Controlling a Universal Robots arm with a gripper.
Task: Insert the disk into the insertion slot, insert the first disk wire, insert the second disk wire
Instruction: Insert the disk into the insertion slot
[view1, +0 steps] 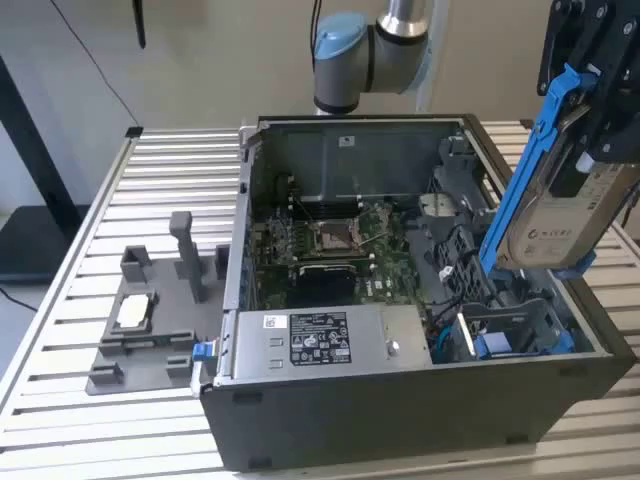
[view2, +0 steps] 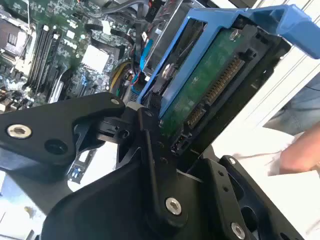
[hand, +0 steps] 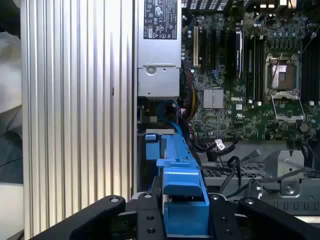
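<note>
Pincer (view1: 593, 150) sits high at the exterior view's right, above the open computer case (view1: 400, 420). It is pressed together on the disk (view1: 560, 225), pinching it across the blue carrier (view1: 530, 170).

The disk hangs from the pincer, tilted, with its pale label toward the exterior camera. Its lower end slants down and toward the exterior view's left.

In the second wrist view the disk's green circuit board (view2: 210, 85) faces the camera, with its connectors just beside the pincer's black fingers (view2: 150, 130).

In the first wrist view the carrier is seen edge-on, clamped between the two fingers.

Insertion slot (view1: 510, 335): directly below the pincer, in the grey drive cage with blue tabs at the case's corner. The disk is above the slot, not in it; its lower edge looks apart from the cage.

Power-supply box (view1: 320, 340): below the pincer, off to the exterior view's left, beside the cage.

Motherboard (view1: 390, 255): on the case floor, lower than the pincer and to the exterior view's left of it.

Grey fixture tray (view1: 150, 320): on the slatted table (view1: 170, 170), well apart from the pincer, outside the case.
</note>
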